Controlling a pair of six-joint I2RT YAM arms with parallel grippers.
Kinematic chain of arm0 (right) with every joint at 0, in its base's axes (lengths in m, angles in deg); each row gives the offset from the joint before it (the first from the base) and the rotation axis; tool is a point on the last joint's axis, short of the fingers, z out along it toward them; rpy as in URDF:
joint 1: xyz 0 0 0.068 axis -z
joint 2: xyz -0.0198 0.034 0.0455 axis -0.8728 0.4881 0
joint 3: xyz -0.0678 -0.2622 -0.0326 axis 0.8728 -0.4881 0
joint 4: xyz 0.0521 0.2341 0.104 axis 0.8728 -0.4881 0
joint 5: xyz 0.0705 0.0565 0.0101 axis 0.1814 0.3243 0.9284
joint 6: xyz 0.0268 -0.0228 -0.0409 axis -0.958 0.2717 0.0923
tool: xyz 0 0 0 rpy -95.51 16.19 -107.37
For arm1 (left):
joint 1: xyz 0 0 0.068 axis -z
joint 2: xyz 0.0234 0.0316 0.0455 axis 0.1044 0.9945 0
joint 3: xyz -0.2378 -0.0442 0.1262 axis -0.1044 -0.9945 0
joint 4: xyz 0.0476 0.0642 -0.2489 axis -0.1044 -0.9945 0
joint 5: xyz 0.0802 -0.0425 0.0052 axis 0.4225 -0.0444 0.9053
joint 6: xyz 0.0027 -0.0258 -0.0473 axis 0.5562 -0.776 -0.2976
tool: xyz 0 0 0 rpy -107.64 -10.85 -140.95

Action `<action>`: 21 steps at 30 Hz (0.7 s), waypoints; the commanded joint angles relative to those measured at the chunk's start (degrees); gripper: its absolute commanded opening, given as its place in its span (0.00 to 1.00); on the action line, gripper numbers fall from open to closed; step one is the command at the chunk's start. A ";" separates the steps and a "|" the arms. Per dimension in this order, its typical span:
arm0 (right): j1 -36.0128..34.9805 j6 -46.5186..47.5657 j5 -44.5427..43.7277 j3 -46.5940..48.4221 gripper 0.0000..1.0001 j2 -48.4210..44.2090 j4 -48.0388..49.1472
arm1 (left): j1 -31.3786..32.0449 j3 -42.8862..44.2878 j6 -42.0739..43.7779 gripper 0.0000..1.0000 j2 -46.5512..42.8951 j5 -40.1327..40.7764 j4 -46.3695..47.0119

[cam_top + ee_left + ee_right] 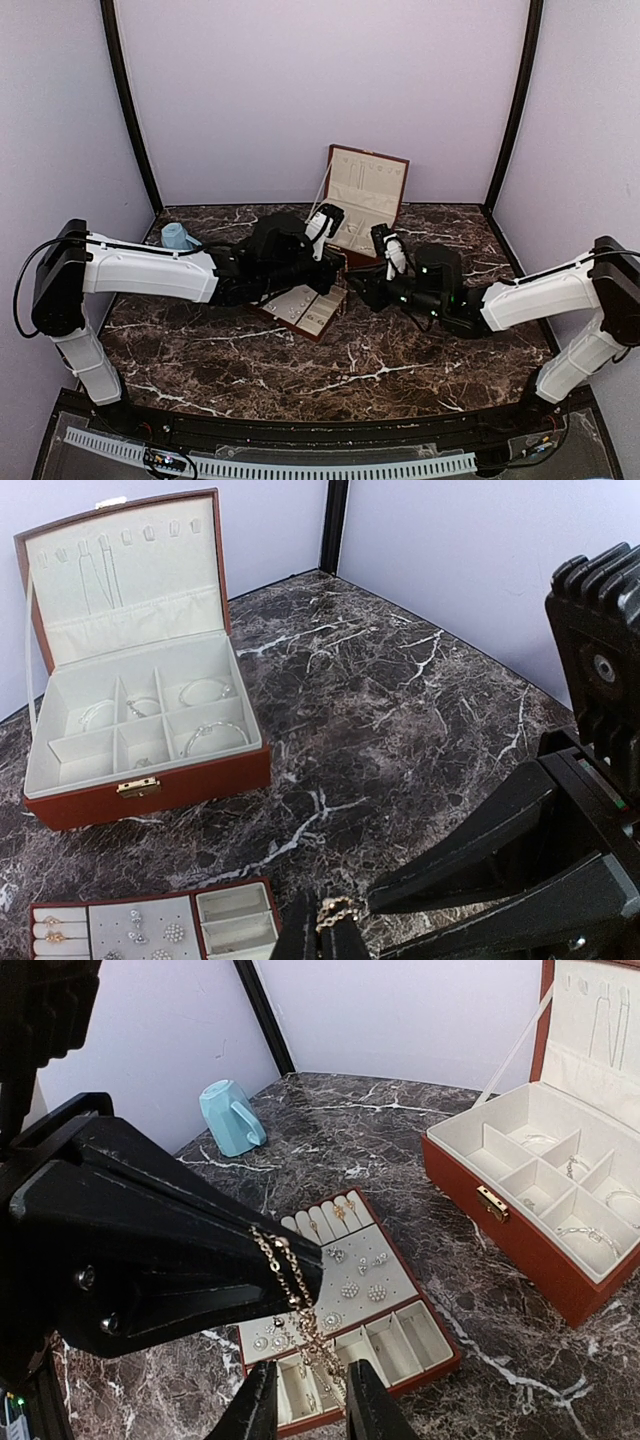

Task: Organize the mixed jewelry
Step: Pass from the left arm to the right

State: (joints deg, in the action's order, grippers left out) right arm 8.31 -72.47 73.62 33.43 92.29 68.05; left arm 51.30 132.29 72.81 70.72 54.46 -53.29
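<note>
My left gripper [322, 927] is shut on a gold chain [338, 911], one of the mixed jewelry pieces, pinched at its fingertips. In the right wrist view the chain [292, 1272] hangs from the left fingers [200, 1230] down between the two fingers of my right gripper [312, 1400], which is open around it. Both grippers meet well above the flat cream-lined tray [305, 310]. The tray [452, 1355] holds small earrings [362, 1286] and rings [335, 1210]. It also shows in the left wrist view [215, 927].
The red-brown hinged box [365, 195] stands open behind the tray, with thin bracelets [215, 735] in its compartments; its wall [520, 1232] is to the right of the tray. A blue cup [228, 1118] lies at the far left [178, 236]. Walls enclose the table.
</note>
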 commanded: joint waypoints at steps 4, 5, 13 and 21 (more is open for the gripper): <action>-0.44 1.11 -1.55 3.04 0.21 2.90 4.03 | 0.27 -0.48 -0.79 0.00 -4.01 -0.41 -0.50; -0.49 1.11 -1.37 3.19 0.21 3.20 4.29 | 0.31 -0.55 -0.87 0.00 -4.12 -0.40 -0.45; -0.44 1.61 -2.74 3.69 0.20 4.56 5.96 | 0.27 -1.49 -1.89 0.00 -4.90 -1.06 -0.23; -0.44 1.42 -2.90 4.17 0.20 5.66 6.93 | 0.27 -1.48 -2.36 0.00 -5.06 -1.50 -0.28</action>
State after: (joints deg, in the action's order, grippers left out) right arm 8.27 -71.44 71.66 36.25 97.12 71.63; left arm 51.30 131.43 71.37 68.16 53.70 -53.40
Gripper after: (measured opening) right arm 0.197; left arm 0.038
